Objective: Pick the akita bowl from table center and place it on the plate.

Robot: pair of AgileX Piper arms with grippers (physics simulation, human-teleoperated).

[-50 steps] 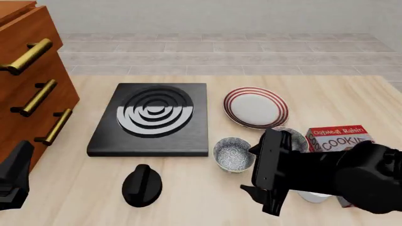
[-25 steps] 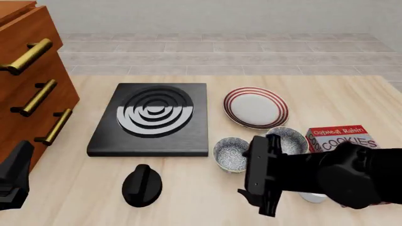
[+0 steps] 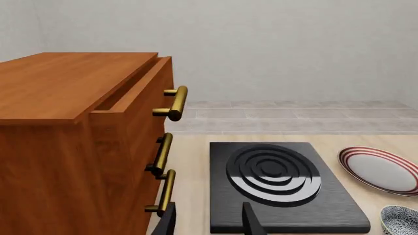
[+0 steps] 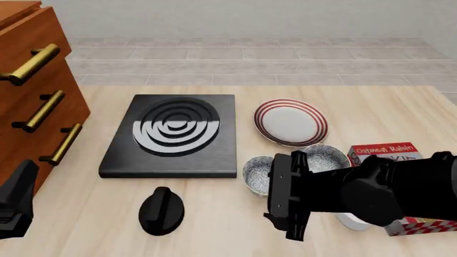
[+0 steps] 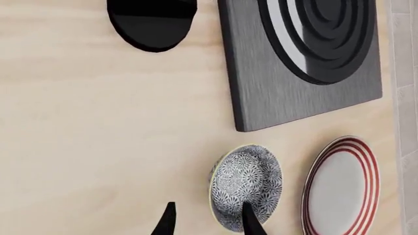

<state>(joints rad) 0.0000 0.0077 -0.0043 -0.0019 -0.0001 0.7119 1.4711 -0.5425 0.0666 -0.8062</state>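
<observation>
Speckled akita bowl [image 4: 257,174] beside plate [image 4: 290,122]

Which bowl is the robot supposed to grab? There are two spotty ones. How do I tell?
Find the black stove slab with white rings. Just off its near right corner sits the akita bowl, with the right gripper over it. Its twin sits farther right, beside the cookie box; the right one is nearer the slab.

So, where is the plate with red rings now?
In the front view the plate lies right of the black stove slab, just beyond the two speckled bowls.
</observation>
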